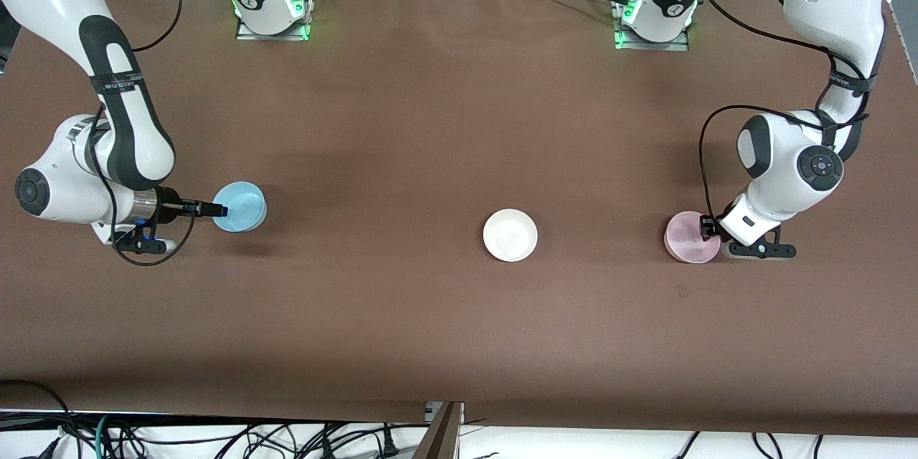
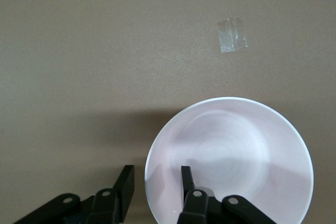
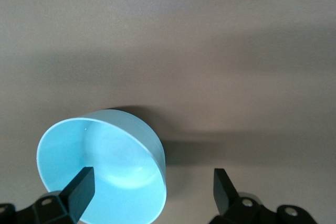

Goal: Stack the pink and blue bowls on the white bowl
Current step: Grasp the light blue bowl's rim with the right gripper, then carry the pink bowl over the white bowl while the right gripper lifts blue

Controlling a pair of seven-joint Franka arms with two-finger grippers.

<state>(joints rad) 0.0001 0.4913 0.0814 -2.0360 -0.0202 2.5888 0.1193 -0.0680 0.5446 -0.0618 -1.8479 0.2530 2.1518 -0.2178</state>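
The light blue bowl (image 1: 244, 202) stands toward the right arm's end of the table. My right gripper (image 1: 219, 210) is open at its rim. In the right wrist view the gripper (image 3: 152, 184) straddles the wall of the blue bowl (image 3: 105, 150), with one finger inside and one outside, wide apart. The pale pink bowl (image 1: 687, 238) stands toward the left arm's end. My left gripper (image 1: 706, 228) is open over its rim. In the left wrist view the gripper (image 2: 156, 178) has one finger inside the pink bowl (image 2: 236, 150) and one outside, neither touching. The white bowl (image 1: 510, 234) stands between them, empty.
The brown table cover (image 1: 445, 122) is bare apart from the three bowls. A small piece of clear tape (image 2: 232, 34) lies on it near the pink bowl. Cables hang past the table's front edge (image 1: 287, 437).
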